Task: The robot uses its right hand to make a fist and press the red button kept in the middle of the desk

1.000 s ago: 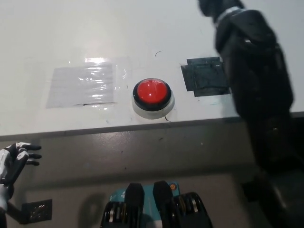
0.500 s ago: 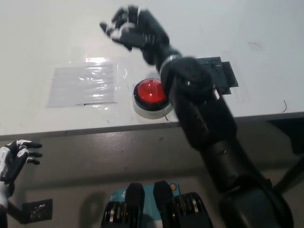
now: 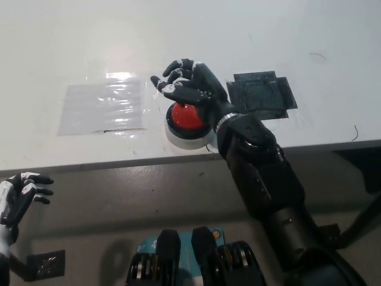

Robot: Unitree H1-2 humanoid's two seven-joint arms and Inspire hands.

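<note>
Half a second on, the black right hand (image 3: 189,88) had dropped from well beyond the red button (image 3: 187,117) to hover directly over its far side, with the forearm swung in low across the desk's (image 3: 238,30) near edge; the button, the taped sheet and the dark patch lay where they had been; the hand's fingers (image 3: 174,89) were curled inward but not drawn tight, holding nothing, so the fist the task calls for looked only partly formed; whether the knuckles touched the red cap could not be told from above, since the hand covered its far portion; the button sat on its pale round base close to the near edge of the desk, about midway along it, between a clear taped sheet (image 3: 104,107) toward the left edge and a dark taped patch (image 3: 262,95) toward the right; that central spot appeared to suit a straight downward press, and the arm's angle seemed chosen to bring the hand square above the cap; the white left hand (image 3: 16,193) rested below the desk's near edge at the lower left, fingers loosely spread and empty, clear of the work.
</note>
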